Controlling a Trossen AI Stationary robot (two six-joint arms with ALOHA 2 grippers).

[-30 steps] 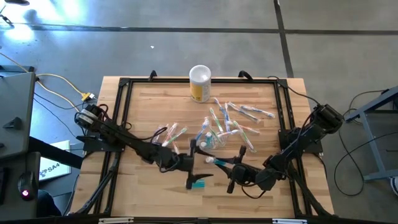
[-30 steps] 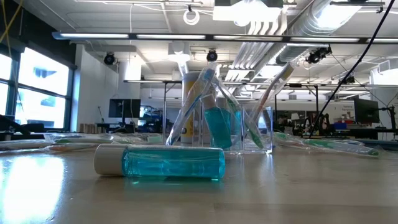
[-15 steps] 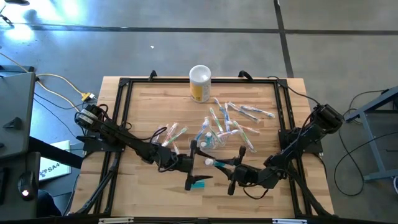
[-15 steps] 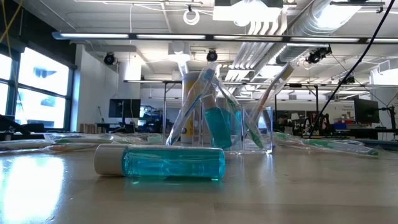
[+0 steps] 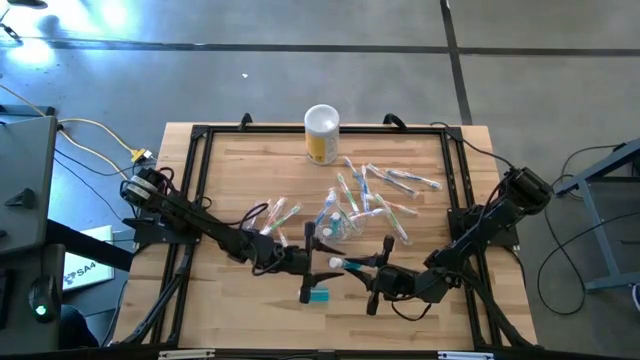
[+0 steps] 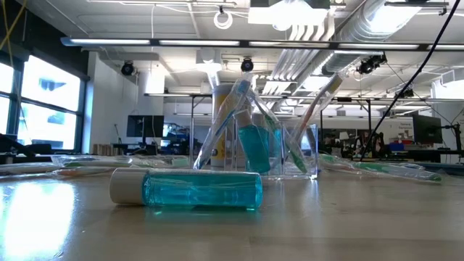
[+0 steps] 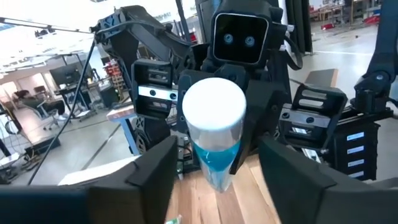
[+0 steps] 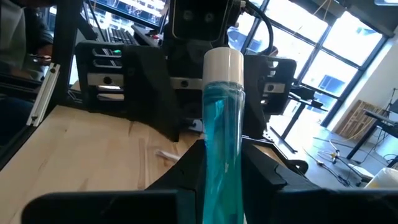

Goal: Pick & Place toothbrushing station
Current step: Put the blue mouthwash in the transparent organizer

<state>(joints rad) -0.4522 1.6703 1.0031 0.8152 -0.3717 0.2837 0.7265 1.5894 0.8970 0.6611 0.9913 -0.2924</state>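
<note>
A teal toothpaste tube with a white cap (image 5: 338,263) hangs above the table's near middle, with my right gripper (image 5: 364,269) shut on it. Its cap (image 7: 213,102) points at my left gripper (image 5: 316,262). That gripper is open, with its fingers (image 7: 155,168) standing on either side of the cap without touching it. A second teal tube (image 6: 196,190) lies on its side on the wood, below the left gripper (image 5: 318,295). Behind it a clear holder (image 6: 254,145) stands with toothbrushes and a tube inside. My right gripper pinches the lifted tube's teal body (image 8: 222,180) between its two fingers, back from the cap. The fingers come level from the table's right and lie along the tube. The tube sticks out past the fingertips, cap end foremost, clear of the table.
Several pastel toothbrushes lie scattered at mid-table (image 5: 385,195), with more to the left (image 5: 275,214). A yellow canister with a white lid (image 5: 321,133) stands at the far edge. A black frame (image 5: 195,180) runs around the wooden top.
</note>
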